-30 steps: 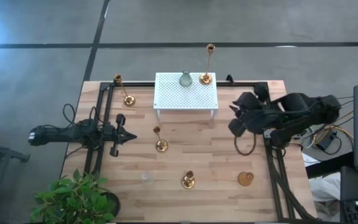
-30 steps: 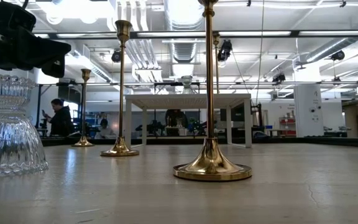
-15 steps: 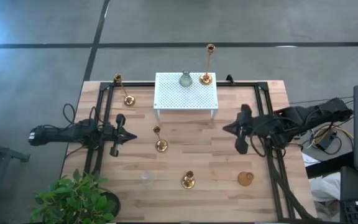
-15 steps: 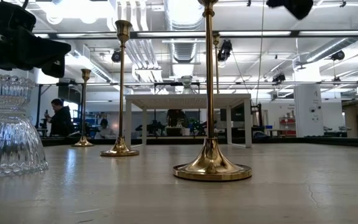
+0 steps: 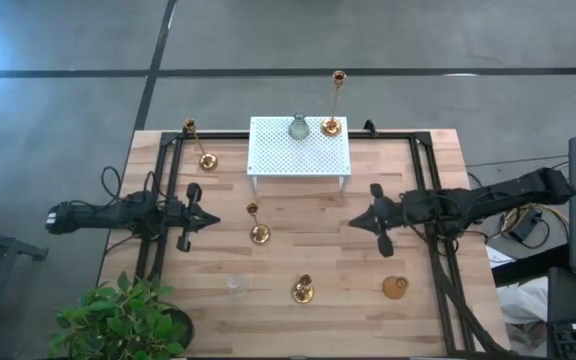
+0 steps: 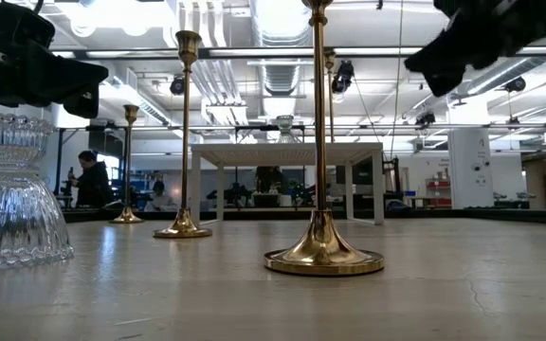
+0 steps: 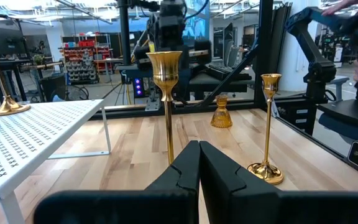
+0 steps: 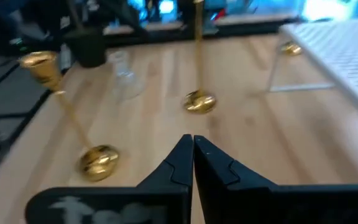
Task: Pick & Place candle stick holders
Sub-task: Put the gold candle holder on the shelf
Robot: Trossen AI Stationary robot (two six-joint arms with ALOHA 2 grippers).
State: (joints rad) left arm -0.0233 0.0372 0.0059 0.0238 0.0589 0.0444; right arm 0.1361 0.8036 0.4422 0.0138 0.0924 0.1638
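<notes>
Several candle stick holders stand upright on their bases. On the white rack (image 5: 299, 150) stand a clear glass one (image 5: 298, 127) and a tall brass one (image 5: 332, 125). On the table stand brass holders at the far left (image 5: 206, 160), in the middle (image 5: 259, 233) and near the front (image 5: 302, 291), a squat amber glass one (image 5: 396, 288) and a clear glass one (image 5: 235, 287). My left gripper (image 5: 208, 219) is shut and empty, left of the middle holder (image 7: 165, 65). My right gripper (image 5: 356, 222) is shut and empty, right of it (image 8: 199, 102).
Black frame rails run along the table's left (image 5: 160, 200) and right (image 5: 438, 270) sides. A potted plant (image 5: 118, 320) stands at the near left corner. The low view shows my right arm (image 6: 482, 38) high at the right. A person (image 6: 88, 180) is in the room behind.
My right arm has unfolded from its drawn-back pose at the table's right edge. Its gripper has gone down and toward the table's left and near edge, toward the middle brass holder, closing. The holders have kept still.
</notes>
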